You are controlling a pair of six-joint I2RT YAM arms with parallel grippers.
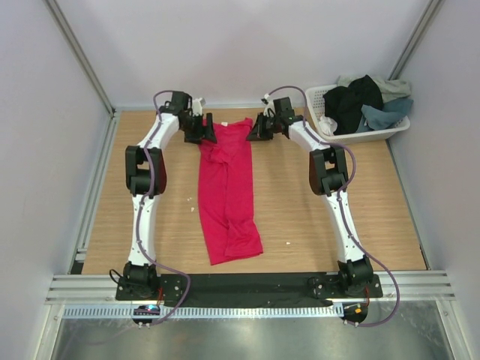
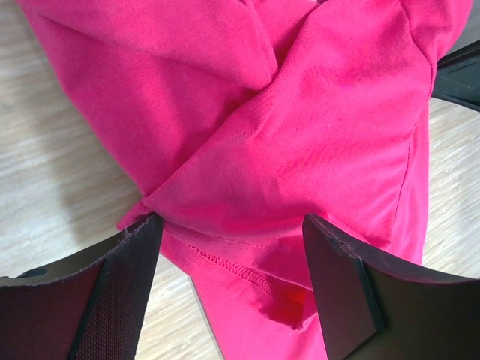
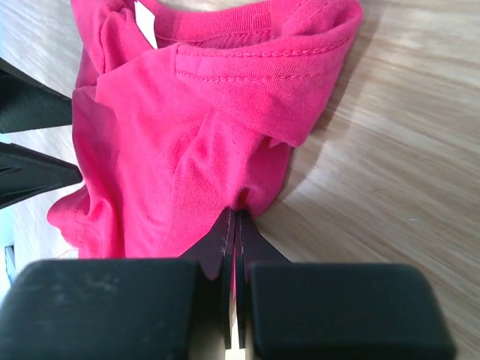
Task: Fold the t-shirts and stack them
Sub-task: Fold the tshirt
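The crimson-pink t-shirt [image 1: 227, 191] is lying as a long, narrow strip on the table [image 1: 315, 225], well to the left of the basket [image 1: 375, 133]. Its collar end is sitting at about the basket's level and its hem end is trailing away toward the arm bases. The collar end is bunching and creasing rather than lying flat. The other shirts [image 1: 360, 101] — black, slate-blue, pale grey-green — are sitting heaped in the basket. The right gripper [image 3: 235, 217] is clenching a small fold of pink cloth at the collar-end corner nearer the basket, its fingers pressing together with fabric squeezed between the tips. The left gripper [image 2: 232, 232] is hanging released at the corner farther from the basket, its jaws spreading either side of a hemmed fold and pinching nothing. The step in hand is looking like taking both collar-end corners so that end can be folded over the hem end. For a clean fold, the left jaws are needing to close on a bite matching the right one — both layers, not just the loose sleeve hem. Both arms should then be lifting level and together, pulling slightly apart to draw out the creases, since a lopsided grip is likely to skew the fold.
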